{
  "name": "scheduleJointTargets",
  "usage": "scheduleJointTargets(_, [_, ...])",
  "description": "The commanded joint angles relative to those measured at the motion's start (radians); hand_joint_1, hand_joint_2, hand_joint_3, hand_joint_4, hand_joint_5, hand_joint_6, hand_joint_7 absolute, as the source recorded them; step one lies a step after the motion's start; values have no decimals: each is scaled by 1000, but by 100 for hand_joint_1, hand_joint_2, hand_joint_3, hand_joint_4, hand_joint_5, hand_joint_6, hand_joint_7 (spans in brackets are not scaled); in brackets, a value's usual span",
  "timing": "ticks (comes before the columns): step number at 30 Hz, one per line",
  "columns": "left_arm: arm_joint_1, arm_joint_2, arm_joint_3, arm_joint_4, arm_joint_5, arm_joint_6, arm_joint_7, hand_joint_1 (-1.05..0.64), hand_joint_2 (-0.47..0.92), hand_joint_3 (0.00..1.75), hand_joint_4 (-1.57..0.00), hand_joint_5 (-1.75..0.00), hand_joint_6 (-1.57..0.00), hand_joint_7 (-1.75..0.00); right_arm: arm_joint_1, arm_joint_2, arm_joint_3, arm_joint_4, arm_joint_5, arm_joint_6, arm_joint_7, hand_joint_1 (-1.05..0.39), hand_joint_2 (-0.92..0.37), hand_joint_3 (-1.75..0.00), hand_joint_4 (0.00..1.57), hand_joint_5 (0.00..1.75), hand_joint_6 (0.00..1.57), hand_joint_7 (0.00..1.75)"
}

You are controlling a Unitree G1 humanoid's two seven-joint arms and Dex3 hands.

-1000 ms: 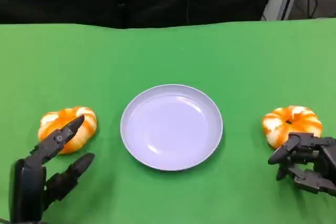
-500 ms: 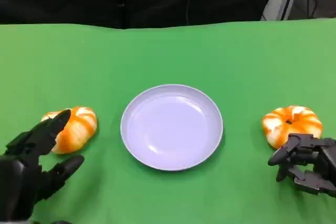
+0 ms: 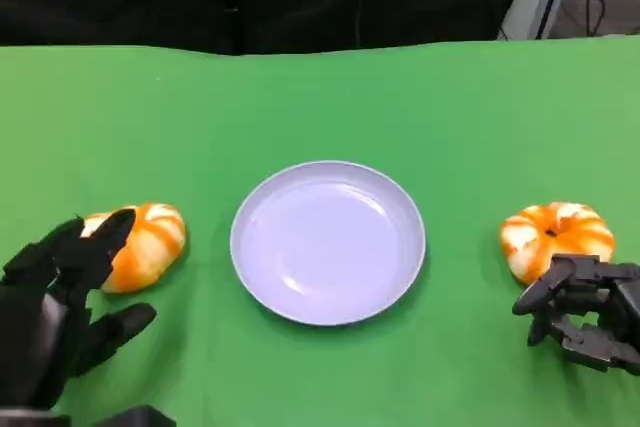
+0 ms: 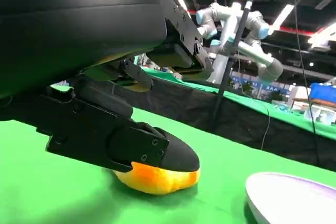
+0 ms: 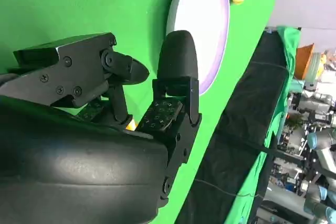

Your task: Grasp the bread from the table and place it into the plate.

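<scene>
Left hand (image 3: pixel 55 312) at table's near left corner, fingers apart, holding nothing; fingertips (image 4: pixel 168 153) over near edge of left bread (image 3: pixel 138 244), contact unclear. Left bread on green table (image 3: pixel 320 97), well left of plate (image 3: pixel 327 241). Right hand (image 3: pixel 585 312) at near right, fingers curled in, nothing held, just in front of right bread (image 3: pixel 557 235). Right bread on table, right of plate. Plate central, between both breads.
</scene>
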Motion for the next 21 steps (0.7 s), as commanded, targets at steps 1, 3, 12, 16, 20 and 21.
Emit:
scheduleJointTargets(1, [-44,27,-23,47,-29,6,-30,-67,92,6,-53,0,-49,0,-1,-15,-9,-1,9,-5,-4,6,-83,-61,87,138,94,98])
scheduleJointTargets(3, [-65,31,-35,73,-41,1,-41,-65,91,4,-51,0,-48,0,-1,-15,-9,-2,11,-4,0,6,-83,-60,86,139,93,98])
scheduleJointTargets(12, [-142,36,-72,169,-75,-9,-71,-61,90,1,-48,0,-44,0,0,-12,-10,-2,13,-3,-2,6,-84,-60,87,139,93,98])
scheduleJointTargets(16, [-172,35,-85,210,-86,-17,-75,-60,90,0,-48,0,-43,0,1,-17,-5,-3,2,-9,-12,6,-84,-60,87,138,93,98])
scheduleJointTargets(20, [-219,35,-102,274,-96,-36,-92,-59,91,0,-47,0,-44,0,0,-15,-8,-1,9,-5,-6,7,-84,-60,87,138,93,98])
scheduleJointTargets(21, [-239,33,-105,303,-103,-44,-108,-59,91,0,-47,0,-44,0,1,-14,-9,-1,10,-6,-4,7,-84,-60,87,138,93,98])
